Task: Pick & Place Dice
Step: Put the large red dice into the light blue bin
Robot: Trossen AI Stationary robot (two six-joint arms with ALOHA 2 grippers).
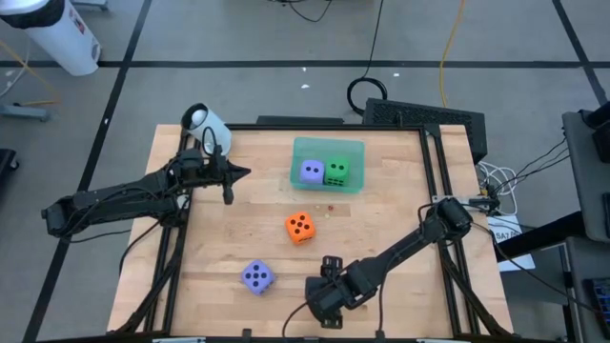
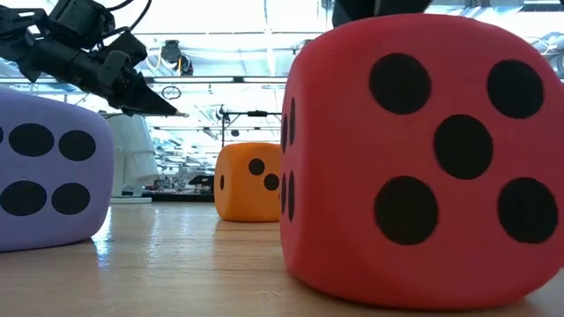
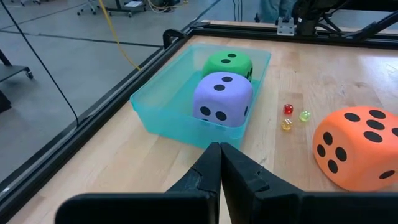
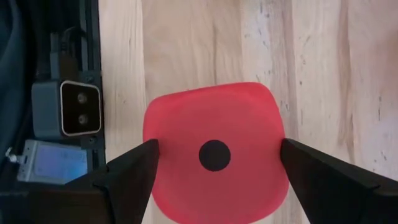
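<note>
A red die rests on its bottom face near the table's front edge, one pip up. My right gripper is open just above it, one finger toward the die's near side and one toward its far side, touching nothing. An orange die sits mid-table. A purple die sits at the front left. A teal tray at the back holds a second purple die and a green die. My left gripper waits shut, raised, left of the tray.
Three tiny translucent dice lie on the wood between the tray and the orange die. A black frame rail runs along the table's sides. A small camera unit stands at the front edge beside the red die.
</note>
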